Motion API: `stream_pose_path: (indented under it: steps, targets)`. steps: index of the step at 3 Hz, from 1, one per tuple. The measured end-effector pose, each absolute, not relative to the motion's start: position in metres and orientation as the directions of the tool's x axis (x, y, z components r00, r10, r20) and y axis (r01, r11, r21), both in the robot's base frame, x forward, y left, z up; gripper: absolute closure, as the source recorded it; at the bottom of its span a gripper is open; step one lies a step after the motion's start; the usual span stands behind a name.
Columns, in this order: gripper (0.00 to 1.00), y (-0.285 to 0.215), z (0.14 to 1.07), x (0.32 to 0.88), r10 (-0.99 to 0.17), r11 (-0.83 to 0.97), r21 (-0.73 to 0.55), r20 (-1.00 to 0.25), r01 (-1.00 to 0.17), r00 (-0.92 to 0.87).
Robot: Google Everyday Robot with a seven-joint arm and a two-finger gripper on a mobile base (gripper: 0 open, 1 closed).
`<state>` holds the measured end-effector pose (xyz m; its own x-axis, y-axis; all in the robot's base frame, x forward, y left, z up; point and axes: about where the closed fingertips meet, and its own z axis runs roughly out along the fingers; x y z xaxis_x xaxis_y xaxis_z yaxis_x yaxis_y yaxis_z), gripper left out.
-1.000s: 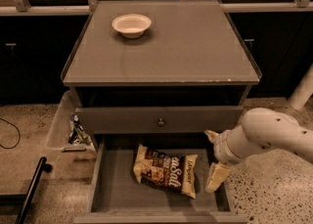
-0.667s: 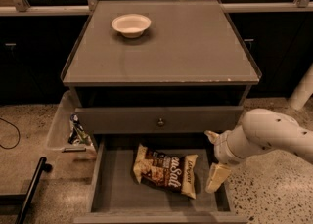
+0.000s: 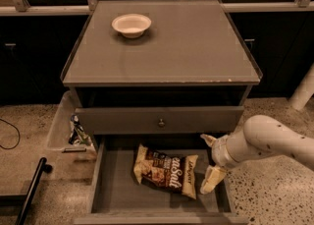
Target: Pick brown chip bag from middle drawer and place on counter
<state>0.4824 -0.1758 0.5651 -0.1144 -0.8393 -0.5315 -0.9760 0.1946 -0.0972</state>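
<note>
The brown chip bag [image 3: 166, 170] lies flat on the floor of the open middle drawer [image 3: 115, 184], right of its middle, with white "Sea Salt" lettering showing. My gripper [image 3: 210, 162] hangs over the drawer's right side, just right of the bag and apart from it. Its two cream fingers [image 3: 212, 179] stand spread apart and hold nothing. The counter [image 3: 186, 42] is the grey top of the cabinet above.
A small white bowl [image 3: 131, 24] sits at the counter's back left. The closed upper drawer front with a round knob [image 3: 161, 122] overhangs the open drawer. A clear bin [image 3: 66, 126] with clutter stands left of the cabinet. A black bar [image 3: 30, 188] lies on the floor.
</note>
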Motion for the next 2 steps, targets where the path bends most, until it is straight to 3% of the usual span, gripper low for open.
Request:
stream_pose_path:
  steps: [2]
  targets:
    - [0.00,-0.138,0.491,0.500,-0.767,0.172,-0.094,-0.637,-0.981,-0.074]
